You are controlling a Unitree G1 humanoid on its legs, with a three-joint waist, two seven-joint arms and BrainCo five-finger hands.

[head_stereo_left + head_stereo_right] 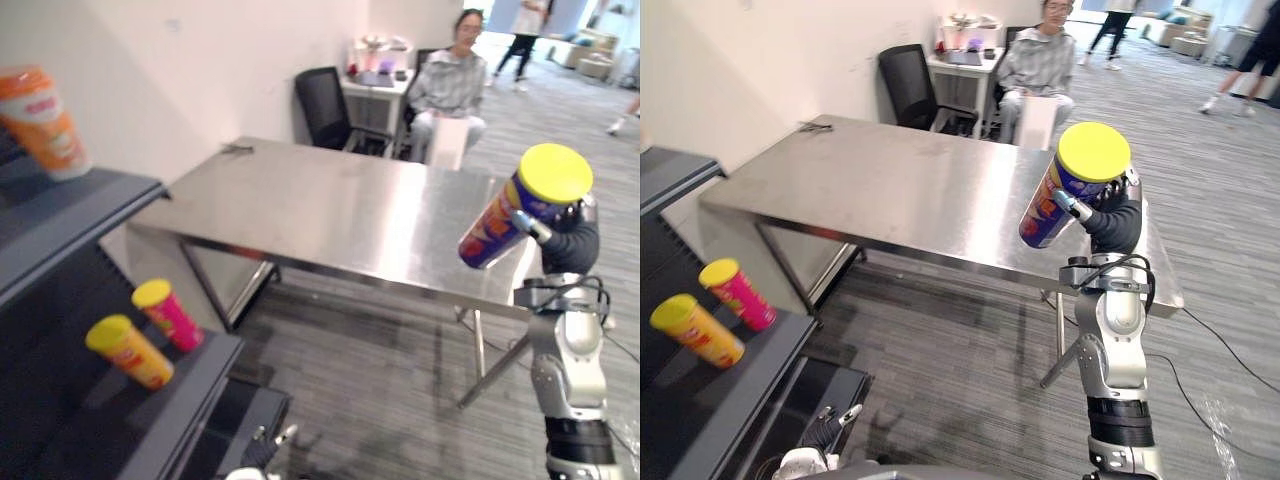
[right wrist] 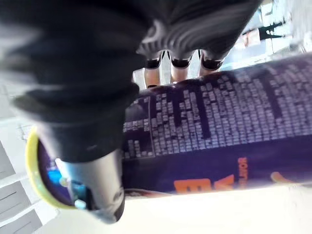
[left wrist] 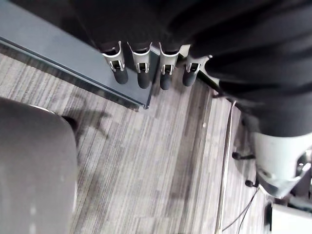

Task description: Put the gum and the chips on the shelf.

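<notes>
Right hand (image 1: 1110,222) raised on upright forearm, fingers and thumb wrapped round purple cylindrical chips can with yellow lid (image 1: 1065,195). Can tilted, lid uppermost, over near edge of steel table (image 1: 320,215). Left hand (image 3: 142,73) hangs low, fingers straight, empty, beside dark grey metal shelf (image 1: 200,385) holding yellow can (image 1: 128,351) and pink can (image 1: 168,314); orange can (image 1: 42,120) on higher level. Person (image 1: 447,85) seated behind table.

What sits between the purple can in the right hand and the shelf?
In the left eye view, the steel table and grey carpet lie between the yellow-lidded purple can and dark shelf.
</notes>
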